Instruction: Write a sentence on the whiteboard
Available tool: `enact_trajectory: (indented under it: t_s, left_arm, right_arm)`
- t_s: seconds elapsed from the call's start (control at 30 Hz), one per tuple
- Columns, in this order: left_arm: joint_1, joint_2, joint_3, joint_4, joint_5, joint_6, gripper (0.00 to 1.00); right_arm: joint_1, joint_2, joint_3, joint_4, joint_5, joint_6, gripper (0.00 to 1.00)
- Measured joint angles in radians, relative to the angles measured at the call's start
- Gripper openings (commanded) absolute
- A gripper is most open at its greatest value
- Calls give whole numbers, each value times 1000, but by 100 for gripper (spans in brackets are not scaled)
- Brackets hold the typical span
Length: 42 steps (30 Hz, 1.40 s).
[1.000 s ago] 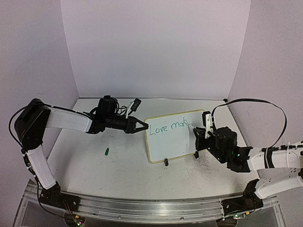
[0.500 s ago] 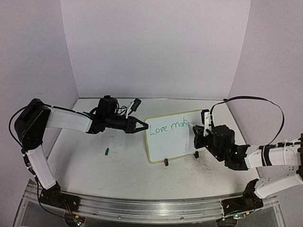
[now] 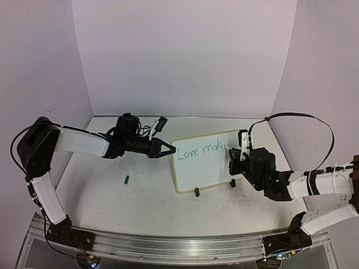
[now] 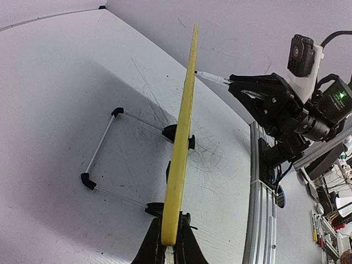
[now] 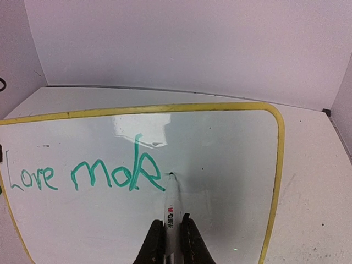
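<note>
The whiteboard [image 3: 203, 162] stands tilted on the table, yellow-framed, with green writing "Love mak" [image 5: 82, 175] across its upper part. My left gripper [image 3: 168, 149] is shut on the board's left edge; the left wrist view shows that yellow edge [image 4: 179, 159] pinched between the jaws. My right gripper [image 3: 234, 158] is shut on a white marker [image 5: 171, 212]. The marker's tip [image 5: 171, 175] touches the board just right of the last green letter. Two black clip feet show at the board's lower edge.
A small green marker cap [image 3: 127, 179] lies on the table left of the board. A wire stand with black ends [image 4: 102, 148] sits behind the board. The aluminium rail [image 3: 168, 246] runs along the near edge. Walls close in on three sides.
My right arm has shifted slightly left toward the board, bringing the marker tip onto the surface beside the last letter. The left arm and the board have stayed put.
</note>
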Motion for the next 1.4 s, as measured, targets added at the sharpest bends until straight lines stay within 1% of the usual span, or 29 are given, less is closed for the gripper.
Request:
enact_trajectory:
  t_s: [0.3, 0.67, 0.93, 1.4]
  left_arm:
    - [0, 0, 0, 0, 0, 0, 0]
    - [0, 0, 0, 0, 0, -1, 0]
    - [0, 0, 0, 0, 0, -1, 0]
    - [0, 0, 0, 0, -1, -1, 0]
  right_arm:
    - [-8, 4, 1, 2, 31, 9, 0]
    - [-10, 16, 5, 29, 31, 0, 0]
    - [-10, 23, 17, 35, 6, -2, 0]
    - [-10, 23, 6, 24, -26, 57, 0]
